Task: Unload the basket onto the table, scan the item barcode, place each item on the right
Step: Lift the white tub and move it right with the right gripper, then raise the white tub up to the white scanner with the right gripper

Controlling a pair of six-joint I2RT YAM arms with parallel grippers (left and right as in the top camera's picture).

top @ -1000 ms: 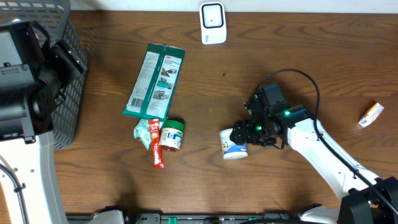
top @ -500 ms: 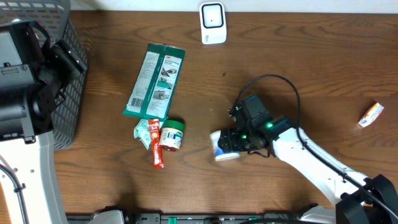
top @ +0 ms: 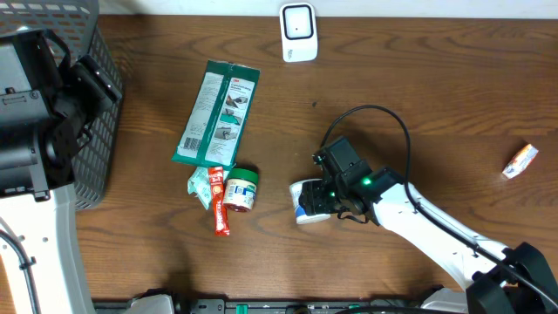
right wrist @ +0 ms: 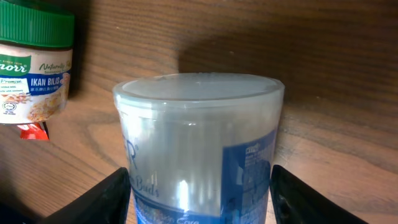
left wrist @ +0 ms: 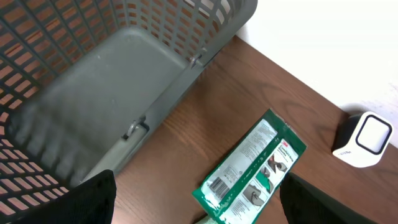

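Right gripper (top: 321, 201), jaws flanking the plastic tub (top: 303, 210) with a firm hold not discernible, has slid it leftward toward the jar (top: 241, 190); the scanner (top: 298, 32) remains well apart.

Even, fairly bright light fell from above. In the overhead view the tub (top: 309, 202) threw only a faint, soft-edged shadow onto the table (top: 418, 105). Up close, the tub's lid carried a pale sheen, and a dark shadow lay on the wood behind it. Far left of the tub, the basket (left wrist: 93, 93) looked smeared and soft, and the wall (left wrist: 323, 37) was blown out white.
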